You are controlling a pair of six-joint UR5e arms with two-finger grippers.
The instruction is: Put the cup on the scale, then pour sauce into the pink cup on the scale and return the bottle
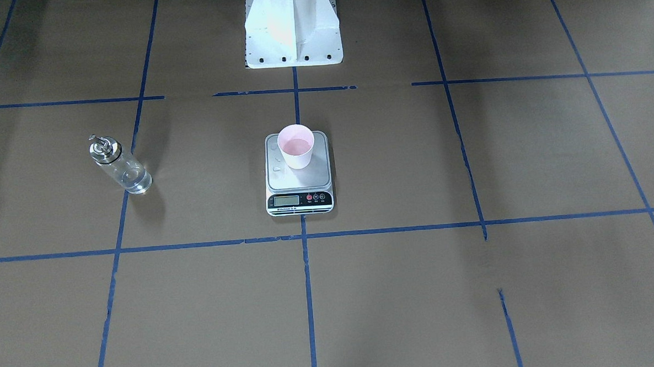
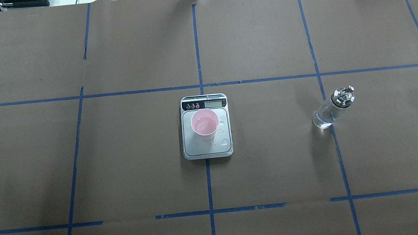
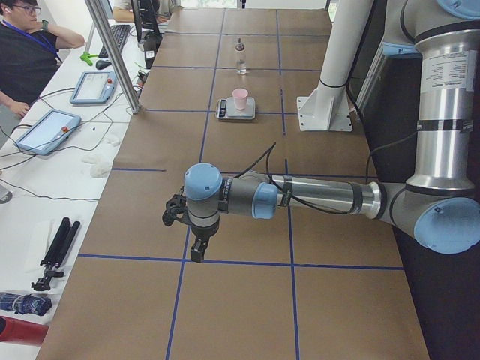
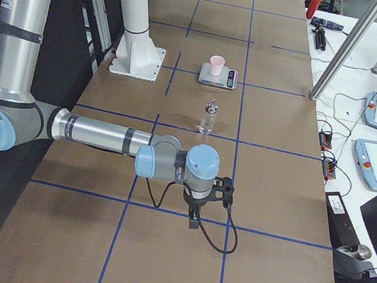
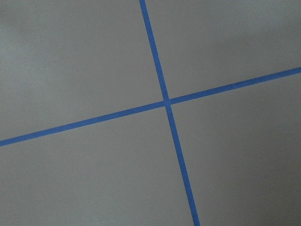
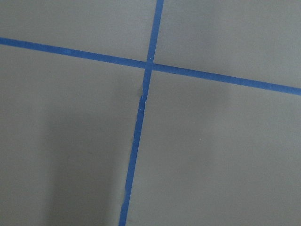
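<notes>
Fingers of the left gripper (image 3: 196,253) and right gripper (image 4: 194,220) sit wide open, while the small pale pink cup (image 2: 204,124) sits on the flat silver-grey steel scale (image 2: 204,151), the clear glass bottle (image 2: 326,113) stands well to its right, and spilled drops (image 2: 224,142) on it may skew its reading.

1. Blue tape (image 2: 209,182) grids the brown-papered bench (image 2: 140,158).
2. White pedestal (image 1: 292,28) stands mid robot-side edge.
3. 2 pendants (image 3: 93,87) and a black tripod (image 3: 58,247) lie beyond the operators' edge.
4. An operator (image 3: 26,52) in black is beside them.
</notes>
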